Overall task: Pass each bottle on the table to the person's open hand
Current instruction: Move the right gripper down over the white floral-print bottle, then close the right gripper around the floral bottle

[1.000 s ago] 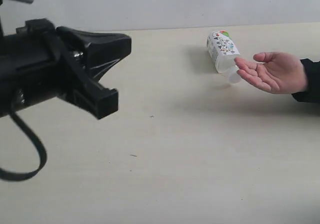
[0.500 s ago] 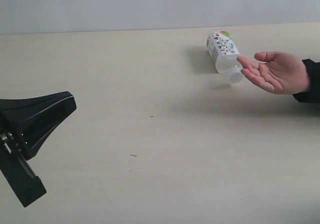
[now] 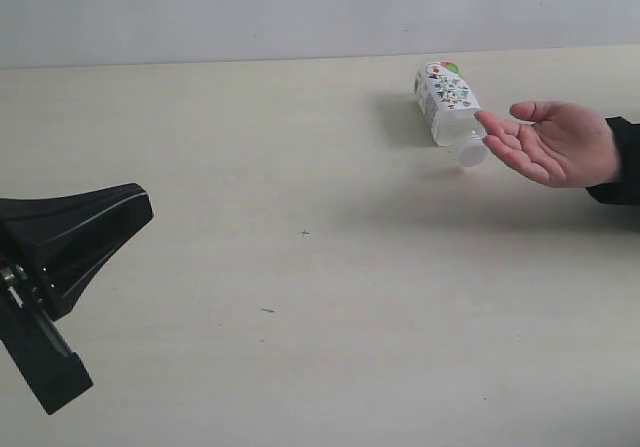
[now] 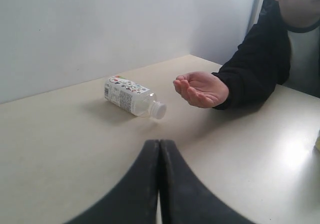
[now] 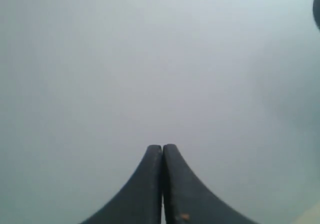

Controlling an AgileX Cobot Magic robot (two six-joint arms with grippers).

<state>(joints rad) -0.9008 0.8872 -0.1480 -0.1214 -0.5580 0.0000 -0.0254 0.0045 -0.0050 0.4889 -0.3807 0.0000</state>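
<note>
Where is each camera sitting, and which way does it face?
Left wrist: behind the shut left gripper, facing across the pale beige table to the lying whitish white-capped plastic bottle and the person's open hand.
Right wrist: behind the shut right gripper, facing blank grey only.
Exterior: off the arms, looking across the table; left gripper at lower left.
Shared: left wrist and exterior both show bottle and hand.

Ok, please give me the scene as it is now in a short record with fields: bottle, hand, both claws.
object: whitish bottle, white cap, lying on its side on the table
receiver: open hand, palm up, close to the cap, not touching it
left arm: left claw shut, empty, away from the bottle
right arm: right claw shut, empty
</note>
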